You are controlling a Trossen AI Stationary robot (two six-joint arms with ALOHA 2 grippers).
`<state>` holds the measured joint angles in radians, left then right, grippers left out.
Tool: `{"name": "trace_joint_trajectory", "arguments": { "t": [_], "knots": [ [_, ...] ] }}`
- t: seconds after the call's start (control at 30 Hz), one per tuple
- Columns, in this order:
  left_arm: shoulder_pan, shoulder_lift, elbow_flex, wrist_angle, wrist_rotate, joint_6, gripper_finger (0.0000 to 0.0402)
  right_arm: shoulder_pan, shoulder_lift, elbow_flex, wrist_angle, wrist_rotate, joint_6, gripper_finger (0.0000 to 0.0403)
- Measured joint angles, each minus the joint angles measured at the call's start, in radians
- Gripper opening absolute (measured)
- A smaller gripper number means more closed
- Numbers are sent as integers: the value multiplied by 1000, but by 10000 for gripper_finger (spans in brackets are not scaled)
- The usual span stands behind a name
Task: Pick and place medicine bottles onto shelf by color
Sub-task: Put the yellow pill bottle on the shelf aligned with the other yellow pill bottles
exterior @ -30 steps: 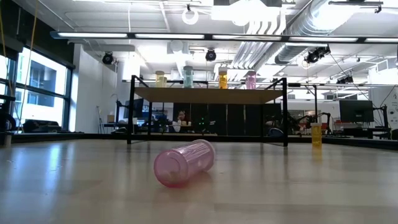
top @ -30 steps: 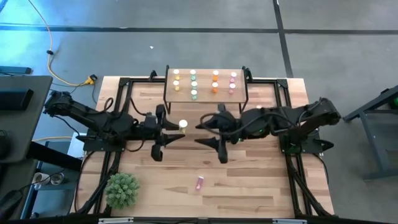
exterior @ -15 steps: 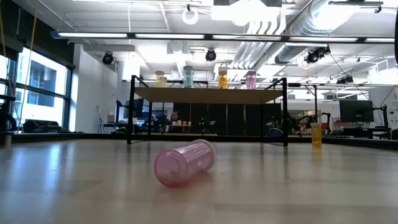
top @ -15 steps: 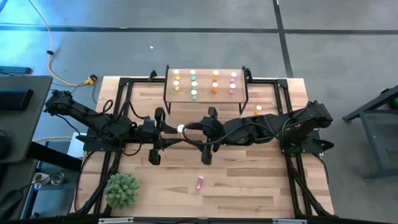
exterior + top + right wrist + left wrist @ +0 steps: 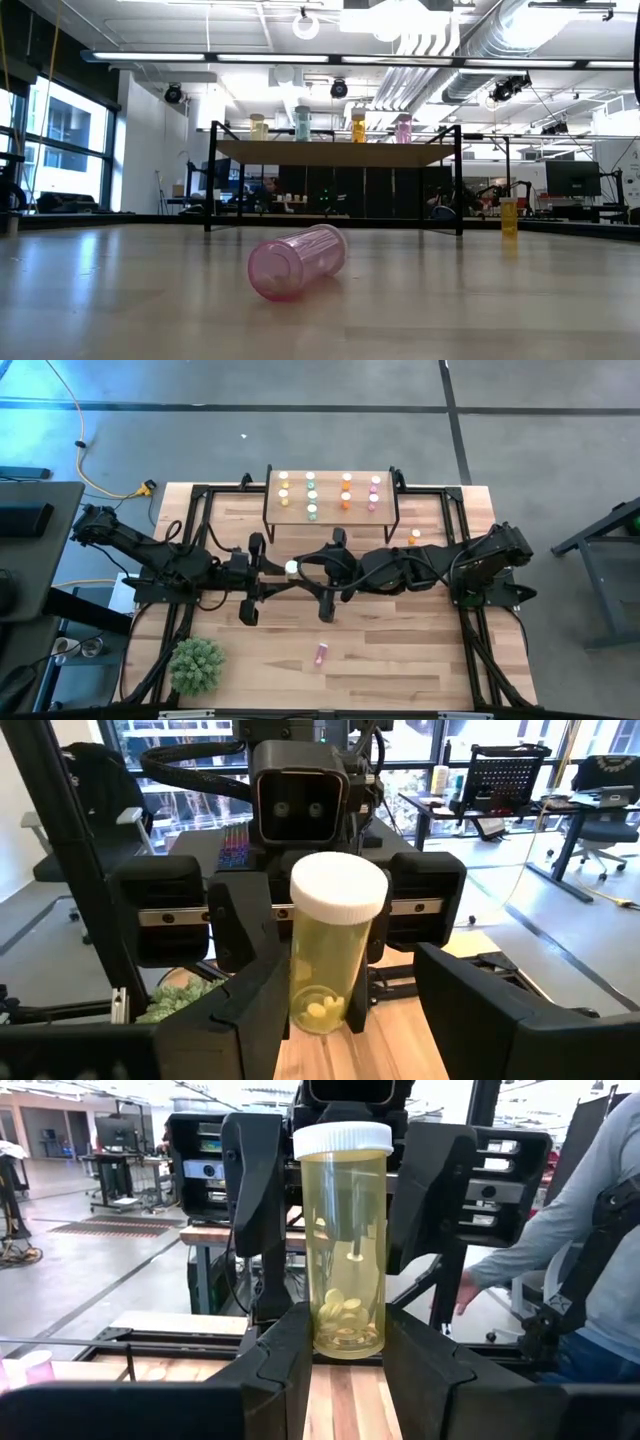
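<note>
My left gripper (image 5: 345, 1355) clamps the base of a yellow bottle (image 5: 345, 1245), upright at frame centre in the high view. My right gripper (image 5: 345, 1010) faces it, fingers spread wide on either side. The shelf (image 5: 330, 510) sits above, a pink bottle (image 5: 321, 653) below.

I count one shelf (image 5: 330, 490) with four lines of little bottles (image 5: 310, 494) on it, one yellow bottle (image 5: 292, 567), one orange bottle (image 5: 415, 536), one pink bottle (image 5: 321, 653) and one green plant (image 5: 196, 665).
</note>
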<state>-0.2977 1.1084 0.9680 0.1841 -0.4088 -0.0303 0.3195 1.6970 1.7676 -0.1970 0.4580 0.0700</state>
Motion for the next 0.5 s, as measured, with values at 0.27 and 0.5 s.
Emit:
{"name": "trace_joint_trajectory", "arguments": {
  "t": [0.27,0.5],
  "knots": [
    [0,0,0,-1,1,23,97,0,0,0,5,-6,4,204],
    [0,0,0,-1,1,23,97,0,0,0,7,-7,8,176]
  ]
}}
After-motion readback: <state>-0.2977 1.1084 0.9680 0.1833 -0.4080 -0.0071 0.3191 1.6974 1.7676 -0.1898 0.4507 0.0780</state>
